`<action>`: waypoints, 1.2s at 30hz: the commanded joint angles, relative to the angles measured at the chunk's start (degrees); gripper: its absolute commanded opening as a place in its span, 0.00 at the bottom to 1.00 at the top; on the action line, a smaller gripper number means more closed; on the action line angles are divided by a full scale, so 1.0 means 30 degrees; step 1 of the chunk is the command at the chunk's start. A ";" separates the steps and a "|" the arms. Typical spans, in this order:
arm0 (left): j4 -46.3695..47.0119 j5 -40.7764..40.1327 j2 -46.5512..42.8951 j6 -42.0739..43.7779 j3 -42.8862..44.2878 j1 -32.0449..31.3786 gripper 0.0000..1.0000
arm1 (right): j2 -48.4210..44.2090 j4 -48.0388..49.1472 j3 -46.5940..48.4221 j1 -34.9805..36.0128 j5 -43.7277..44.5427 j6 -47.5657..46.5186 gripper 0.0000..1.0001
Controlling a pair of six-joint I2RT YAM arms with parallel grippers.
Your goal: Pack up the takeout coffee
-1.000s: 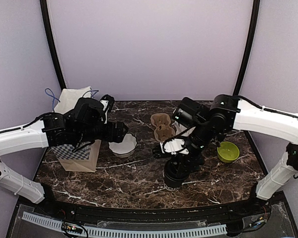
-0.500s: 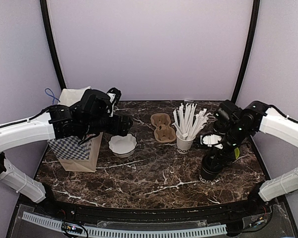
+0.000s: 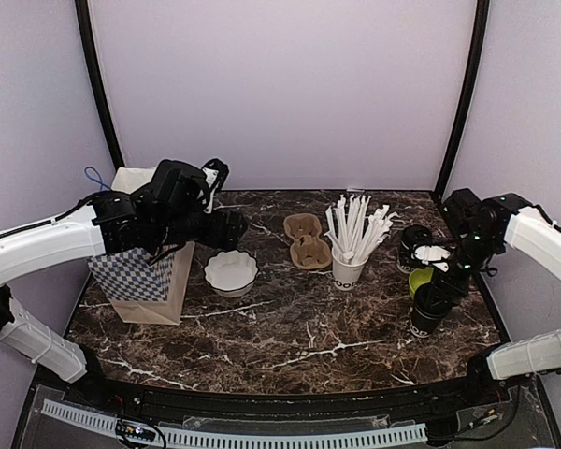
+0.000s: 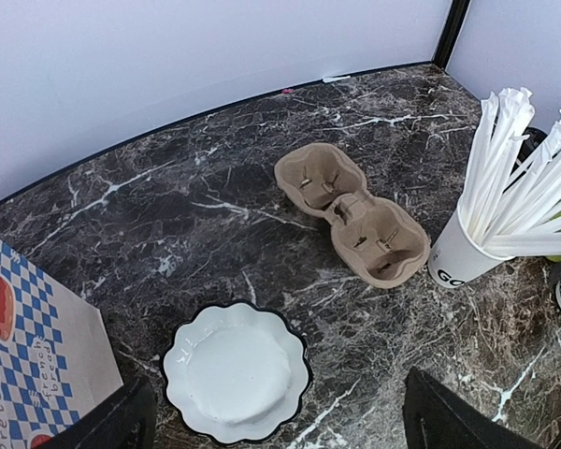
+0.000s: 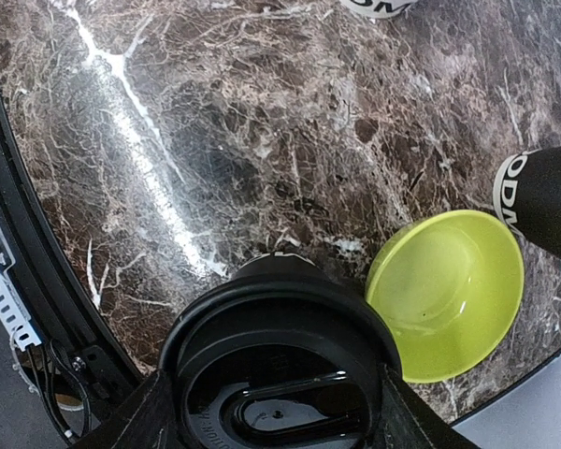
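My right gripper (image 3: 434,297) is shut on a black lidded coffee cup (image 3: 425,318), held upright low over the table's right front, right beside the lime-green bowl (image 3: 419,279). The right wrist view shows the cup's lid (image 5: 280,374) between my fingers, with the bowl (image 5: 449,290) just to its right. The second black cup (image 3: 413,245) stands behind the bowl; it also shows in the right wrist view (image 5: 542,196). My left gripper (image 3: 226,229) is open and empty, hovering above the white scalloped bowl (image 4: 236,369). The brown two-cup carrier (image 3: 307,241) lies at centre back.
A white cup of wrapped straws (image 3: 348,267) stands right of the carrier (image 4: 351,215). A blue-checkered paper bag (image 3: 140,281) stands at the left under my left arm. The white scalloped bowl (image 3: 231,271) sits next to the bag. The table's front edge is close to the held cup.
My right arm has swung the held cup from the centre front to the right, beside the green bowl, uncovering the straw cup and second cup. My left arm shifted slightly back.
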 commanded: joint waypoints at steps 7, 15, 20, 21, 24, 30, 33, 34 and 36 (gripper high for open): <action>-0.1176 0.0519 0.0494 0.0999 0.1333 0.0565 0.96 | -0.0403 0.0343 -0.1513 -0.1128 0.0510 -0.0364 0.77; -0.3579 0.0797 0.1274 0.2221 0.4030 0.0611 0.95 | -0.0818 -0.0367 -0.0293 -0.1202 -0.0447 0.0101 0.91; -0.5112 0.1134 0.1110 0.3157 0.5693 0.0627 0.94 | -0.0652 -0.1261 0.2030 -0.1202 -0.2135 0.0476 0.96; -0.5326 0.1221 0.1213 0.3210 0.6145 0.0619 0.94 | -0.0570 -0.1268 0.2531 -0.1202 -0.2489 0.0538 0.96; -0.6606 0.1441 0.1782 0.3434 0.7168 0.0651 0.88 | -0.0232 -0.1234 0.3555 -0.1202 -0.3632 0.0698 0.99; -1.0426 -0.0699 0.2961 0.3837 1.0634 0.0656 0.78 | 0.0946 -0.1723 0.6786 -0.1122 -0.6977 0.0675 0.99; -1.2252 -0.2888 0.3011 0.3665 1.3008 0.1025 0.77 | 0.1461 -0.1733 0.8513 -0.0909 -0.8354 0.0521 0.99; -1.3033 -0.3513 0.2882 0.3552 1.3804 0.1454 0.77 | 0.1617 -0.1587 0.9003 -0.0781 -0.8609 0.0610 0.99; -1.3848 -0.3997 0.2385 0.3164 1.4498 0.2239 0.77 | 0.1827 -0.1051 0.9680 -0.0402 -0.8815 0.0965 0.99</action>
